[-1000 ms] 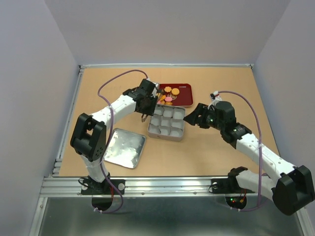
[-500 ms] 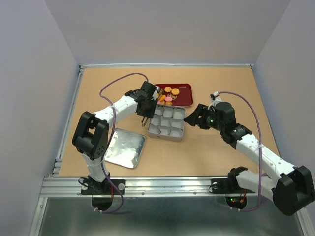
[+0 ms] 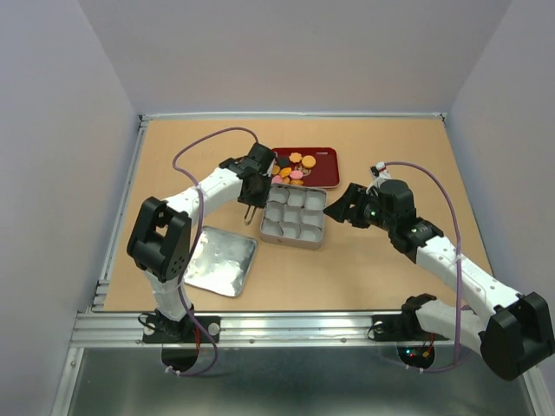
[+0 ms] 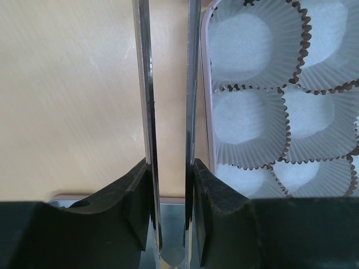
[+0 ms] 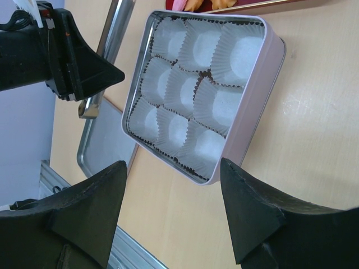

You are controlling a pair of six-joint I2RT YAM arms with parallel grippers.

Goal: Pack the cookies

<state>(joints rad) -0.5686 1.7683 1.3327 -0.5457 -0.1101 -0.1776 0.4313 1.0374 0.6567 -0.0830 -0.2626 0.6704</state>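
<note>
Holding metal tongs beside a silver tin, cookies lying on a red tray.
On the tan surface [image 3: 390, 139], the square tin [image 3: 293, 215] lined with white paper cups [image 4: 247, 39] sits just right of the left fingers [image 4: 129, 213] and ahead of the right fingers [image 5: 90, 213], which stand wide apart around nothing. The red tray [image 3: 328, 170] lies just beyond the tin, past both sets of fingers. The left fingers are clamped on the tongs [image 4: 147, 112], whose blades run alongside the tin's wall. The cookies [image 3: 299, 166] sit on the tray.

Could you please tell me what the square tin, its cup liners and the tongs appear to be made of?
The tin: probably metal, with a smooth satin sheen. The liners: thin white paper, with pleated walls. The tongs: polished metal, with mirror-like reflections.
</note>
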